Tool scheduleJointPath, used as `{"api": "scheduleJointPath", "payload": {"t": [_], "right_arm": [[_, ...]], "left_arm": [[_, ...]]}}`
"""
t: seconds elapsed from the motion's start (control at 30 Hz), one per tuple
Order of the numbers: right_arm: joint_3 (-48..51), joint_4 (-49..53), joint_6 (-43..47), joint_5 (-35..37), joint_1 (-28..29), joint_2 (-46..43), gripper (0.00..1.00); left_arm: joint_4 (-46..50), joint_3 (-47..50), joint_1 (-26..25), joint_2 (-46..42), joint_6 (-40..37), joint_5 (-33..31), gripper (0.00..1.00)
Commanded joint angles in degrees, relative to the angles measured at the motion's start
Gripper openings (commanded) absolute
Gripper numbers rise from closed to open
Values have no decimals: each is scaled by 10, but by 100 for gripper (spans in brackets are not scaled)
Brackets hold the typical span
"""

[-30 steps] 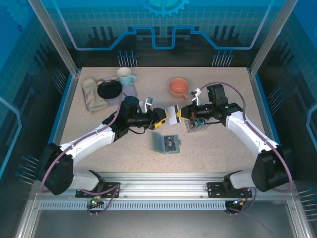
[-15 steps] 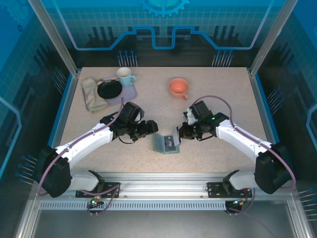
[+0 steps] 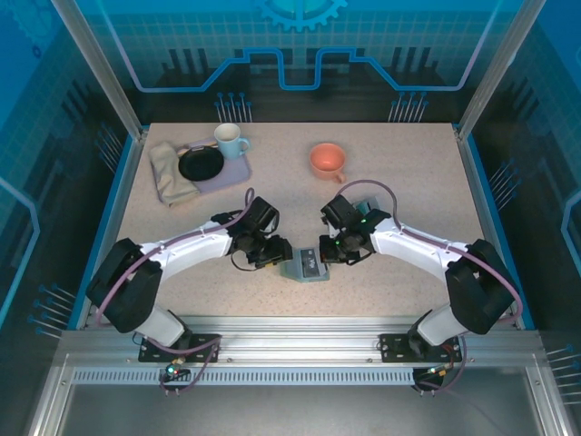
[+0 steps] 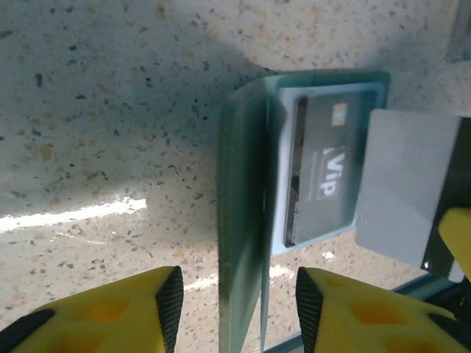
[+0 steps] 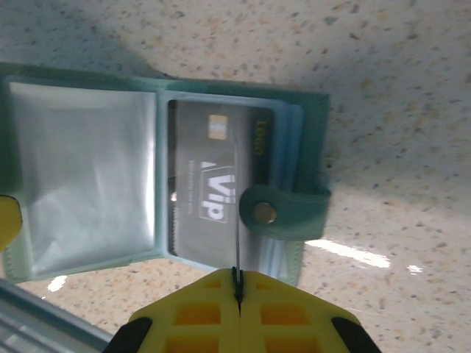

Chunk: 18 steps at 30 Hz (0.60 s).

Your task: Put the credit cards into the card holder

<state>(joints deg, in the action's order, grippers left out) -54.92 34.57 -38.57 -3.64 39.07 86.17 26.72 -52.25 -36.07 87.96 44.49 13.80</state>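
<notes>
The grey-green card holder (image 3: 305,265) lies open on the table, a dark "Vip" credit card (image 5: 212,184) in its right sleeve and the snap tab (image 5: 283,213) folded over. My right gripper (image 5: 237,276) is shut on a thin grey credit card (image 4: 408,191), seen edge-on in the right wrist view, standing over the holder's right half. My left gripper (image 4: 239,294) is open, its yellow fingers (image 4: 125,309) on either side of the holder's raised left flap (image 4: 241,220) without touching it. From above, the left gripper (image 3: 276,257) and the right gripper (image 3: 328,252) flank the holder.
At the back left sit a folded cloth (image 3: 169,171), a black plate (image 3: 200,164) on a lavender tray (image 3: 231,170) and a pale mug (image 3: 231,140). An orange cup (image 3: 327,160) stands at the back centre. The table's near edge rail (image 3: 300,322) runs just below the holder.
Both grippers have come down and toward the near edge, from meeting mid-table with a card between them to either side of the holder. The right gripper still holds the card.
</notes>
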Motion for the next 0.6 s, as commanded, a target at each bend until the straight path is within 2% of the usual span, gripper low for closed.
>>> {"api": "scheduleJointPath", "payload": {"t": [0.0,0.13,0.23,0.43,0.57], "right_arm": [[-14,39,-2,55,1,-6,4],[-8,59,5,77,-12,-10,4],[-3,53,9,70,-23,-13,5],[21,-5,5,-8,-42,-15,5],[32,-23,-4,-19,-46,-22,5]], "left_arm": [[2,-1,-3,12,-10,-13,36],[7,4,-3,20,-13,-19,25],[4,7,-4,22,-15,-19,20],[0,12,-6,27,-16,-21,16],[-1,14,-5,31,-17,-26,14]]}}
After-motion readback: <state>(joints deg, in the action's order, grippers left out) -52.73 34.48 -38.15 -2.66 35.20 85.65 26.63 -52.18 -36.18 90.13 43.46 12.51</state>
